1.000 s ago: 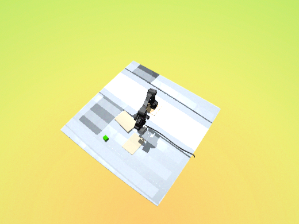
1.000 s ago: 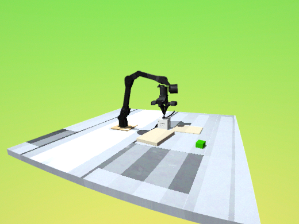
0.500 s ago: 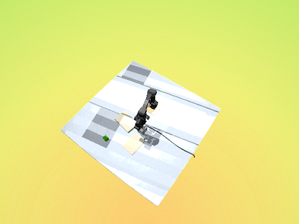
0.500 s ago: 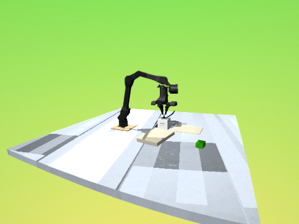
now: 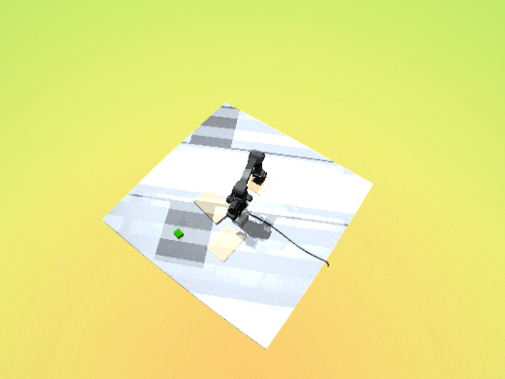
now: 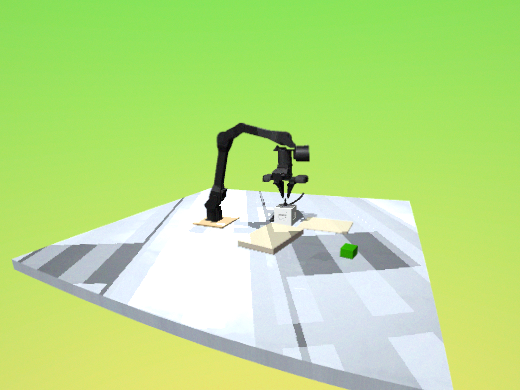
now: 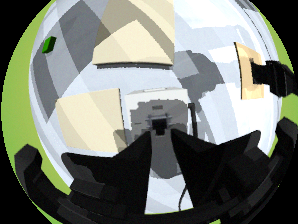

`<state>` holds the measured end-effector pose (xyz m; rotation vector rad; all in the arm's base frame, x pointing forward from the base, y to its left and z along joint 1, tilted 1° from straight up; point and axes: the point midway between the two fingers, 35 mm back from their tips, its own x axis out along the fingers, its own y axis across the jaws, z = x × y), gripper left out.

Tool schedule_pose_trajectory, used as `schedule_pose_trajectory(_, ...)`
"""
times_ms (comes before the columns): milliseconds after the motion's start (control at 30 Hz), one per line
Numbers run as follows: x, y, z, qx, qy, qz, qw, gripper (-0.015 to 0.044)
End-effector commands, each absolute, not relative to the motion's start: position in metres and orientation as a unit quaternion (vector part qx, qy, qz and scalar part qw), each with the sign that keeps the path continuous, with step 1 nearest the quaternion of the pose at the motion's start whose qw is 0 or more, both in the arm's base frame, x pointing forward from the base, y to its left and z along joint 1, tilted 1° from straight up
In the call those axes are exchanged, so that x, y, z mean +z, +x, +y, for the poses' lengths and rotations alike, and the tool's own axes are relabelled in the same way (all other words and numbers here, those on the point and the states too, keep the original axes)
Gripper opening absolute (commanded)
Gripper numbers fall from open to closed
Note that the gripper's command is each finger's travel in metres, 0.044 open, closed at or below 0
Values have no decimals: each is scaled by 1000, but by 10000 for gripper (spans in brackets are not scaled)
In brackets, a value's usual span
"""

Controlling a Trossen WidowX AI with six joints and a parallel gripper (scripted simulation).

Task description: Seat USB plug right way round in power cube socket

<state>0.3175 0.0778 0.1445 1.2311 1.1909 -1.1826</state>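
The white power cube point(image 5: 240, 222) point(image 6: 281, 216) point(image 7: 131, 102) stands upright on the table. The dark USB plug point(image 6: 285, 202) point(image 7: 159, 126) is at the socket on its top, upright as far as I can see. Its depth and which way round it sits are too small to tell. My gripper point(image 6: 285, 196) point(image 7: 160, 134) points down just above the cube. Its fingers are slightly apart, with a gap between the tips around the plug's top, not closed on it. A black cable point(image 5: 291, 239) point(image 6: 298, 198) point(image 7: 194, 122) runs from the plug area past the cube.
A thick beige slab point(image 5: 210, 205) point(image 6: 270, 239) point(image 7: 135, 47) and a thin beige board point(image 5: 224, 244) point(image 6: 327, 225) point(image 7: 90, 120) lie close to the cube. A green block point(image 5: 179, 233) point(image 6: 348, 251) point(image 7: 49, 45) lies farther off. The cable reaches the table edge.
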Motion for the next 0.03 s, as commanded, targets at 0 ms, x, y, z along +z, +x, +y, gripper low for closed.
schedule_pose_trajectory(0, 149, 317, 78, -490, 510, 494, 506, 95)
